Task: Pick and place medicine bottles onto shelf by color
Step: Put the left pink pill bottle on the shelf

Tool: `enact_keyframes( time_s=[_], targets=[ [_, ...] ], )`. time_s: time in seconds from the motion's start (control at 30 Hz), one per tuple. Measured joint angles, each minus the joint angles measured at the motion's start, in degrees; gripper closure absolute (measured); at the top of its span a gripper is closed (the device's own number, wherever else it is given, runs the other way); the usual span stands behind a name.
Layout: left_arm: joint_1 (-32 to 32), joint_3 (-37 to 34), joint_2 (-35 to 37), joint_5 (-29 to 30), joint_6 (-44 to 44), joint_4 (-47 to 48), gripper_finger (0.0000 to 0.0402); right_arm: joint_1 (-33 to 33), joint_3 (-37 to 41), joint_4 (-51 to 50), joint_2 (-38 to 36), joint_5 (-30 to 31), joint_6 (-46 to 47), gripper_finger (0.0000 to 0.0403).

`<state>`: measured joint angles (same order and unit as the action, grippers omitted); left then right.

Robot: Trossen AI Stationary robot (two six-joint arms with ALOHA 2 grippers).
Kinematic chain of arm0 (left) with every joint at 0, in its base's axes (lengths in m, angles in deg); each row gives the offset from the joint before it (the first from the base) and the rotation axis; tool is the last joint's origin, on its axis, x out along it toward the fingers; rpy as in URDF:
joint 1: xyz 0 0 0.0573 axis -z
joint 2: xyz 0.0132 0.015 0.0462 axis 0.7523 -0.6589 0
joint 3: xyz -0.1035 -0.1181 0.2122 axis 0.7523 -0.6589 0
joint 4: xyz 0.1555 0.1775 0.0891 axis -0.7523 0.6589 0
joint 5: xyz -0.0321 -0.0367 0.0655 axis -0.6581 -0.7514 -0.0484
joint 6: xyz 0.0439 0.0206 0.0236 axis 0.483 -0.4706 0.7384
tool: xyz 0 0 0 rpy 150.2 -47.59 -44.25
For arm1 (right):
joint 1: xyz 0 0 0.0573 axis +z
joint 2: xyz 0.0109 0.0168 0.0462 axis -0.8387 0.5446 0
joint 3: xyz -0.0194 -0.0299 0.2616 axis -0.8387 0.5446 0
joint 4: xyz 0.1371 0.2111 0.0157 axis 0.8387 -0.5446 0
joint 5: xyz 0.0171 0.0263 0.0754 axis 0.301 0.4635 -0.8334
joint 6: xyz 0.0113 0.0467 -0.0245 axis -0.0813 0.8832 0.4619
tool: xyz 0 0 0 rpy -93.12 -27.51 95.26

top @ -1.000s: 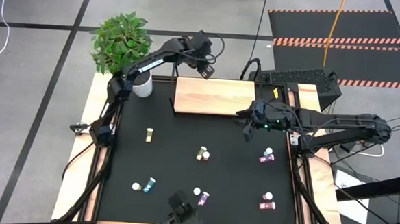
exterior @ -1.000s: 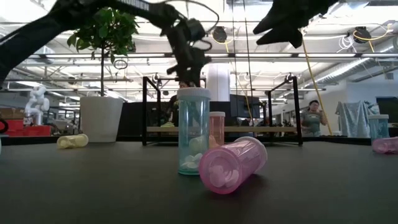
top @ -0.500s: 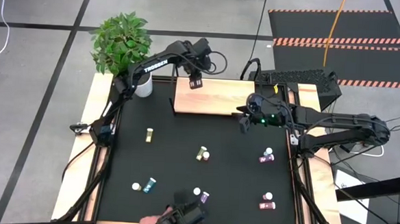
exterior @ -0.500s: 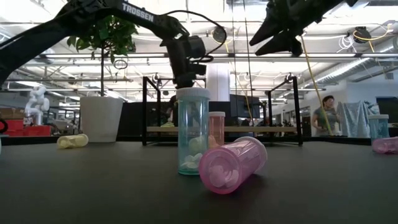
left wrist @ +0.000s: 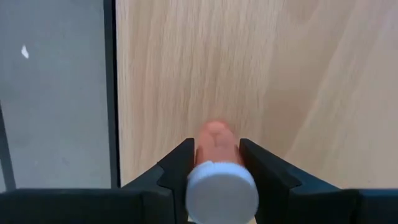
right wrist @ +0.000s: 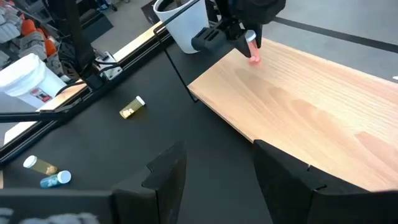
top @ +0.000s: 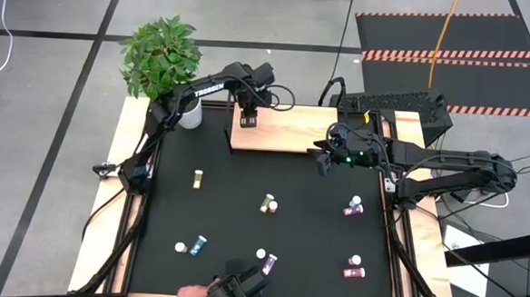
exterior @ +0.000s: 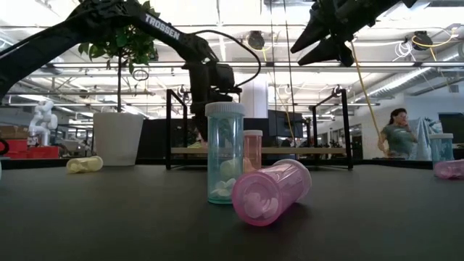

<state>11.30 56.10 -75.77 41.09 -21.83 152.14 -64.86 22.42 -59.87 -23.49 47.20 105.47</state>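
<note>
Lower centre of the low view: a teal bottle [exterior: 225,152] stands upright, a pink bottle [exterior: 270,191] lies on its side touching it. Both are smooth translucent plastic cylinders, likely light, rigid and slippery; grip across the body below the white cap.

Mid-frame in the high view, the right gripper [top: 323,163] hovers over the black mat, fingers apart and empty.

Upper centre, the left gripper [top: 247,120] clamps a pink capped bottle [left wrist: 217,158] over the left end of the shelf [top: 293,132], a flat, light-grained wooden board.
</note>
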Motion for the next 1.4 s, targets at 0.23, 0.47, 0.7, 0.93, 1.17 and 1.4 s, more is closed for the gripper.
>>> enact_keyframes(
  time_s=[0.23,0.47,0.7,0.93,1.17,1.4],
  targets=[
    [0.1,0.0,0.4,2.3,-3.7,-2.1,0.0275,0.0,0.0,0.5,0.0,0.0,0.0,0.0225],
    [-1.1,0.0,0.5,3.0,-4.2,-3.6,0.0275,0.0,0.0,1.3,0.0,0.0,0.0,0.0225],
    [-2.6,0.0,0.5,3.0,-4.3,-4.5,0.0275,0.0,0.0,1.2,0.0,0.0,0.2,0.0225],
    [-2.6,0.0,0.5,2.3,-4.1,-4.5,0.0275,0.0,0.0,1.2,0.0,0.0,0.2,0.0225],
    [-2.5,0.0,0.5,2.3,-4.0,-4.4,0.0274,0.0,0.0,1.2,0.0,0.0,0.1,0.0225],
    [-2.5,0.0,0.5,2.3,-4.7,-4.2,0.0244,0.0,0.0,1.2,0.0,-0.3,0.2,0.0225]
  ],
)
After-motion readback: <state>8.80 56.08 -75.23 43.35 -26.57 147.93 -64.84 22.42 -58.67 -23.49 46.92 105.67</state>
